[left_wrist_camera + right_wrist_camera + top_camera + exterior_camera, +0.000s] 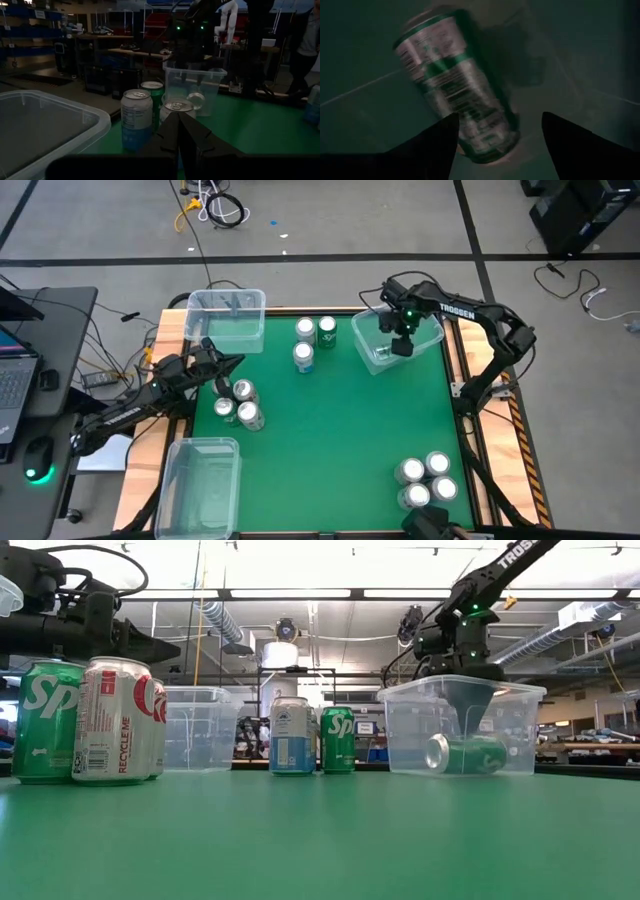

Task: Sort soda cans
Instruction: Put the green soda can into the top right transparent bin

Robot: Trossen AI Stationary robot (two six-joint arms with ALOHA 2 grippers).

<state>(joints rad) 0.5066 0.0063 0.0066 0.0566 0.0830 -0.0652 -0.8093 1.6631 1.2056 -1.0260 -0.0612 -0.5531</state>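
Observation:
A green soda can [465, 753] lies on its side on the floor of the clear bin [372, 358] at the table's far right. My right gripper [498, 116] points down into that bin just above the can [460, 90], open, its fingers apart from it. My left gripper [180, 125] hovers shut and level over the table's left side [235, 361], holding nothing. Four cans [243, 405] stand upright beside it, three more [310, 338] at the far middle, and several silver-topped cans [425, 480] at the near right.
An empty clear bin [225, 320] stands at the far left corner and another [200, 485] at the near left corner. The middle of the green mat [330, 440] is bare. A desk with a laptop and mouse is beyond the left edge.

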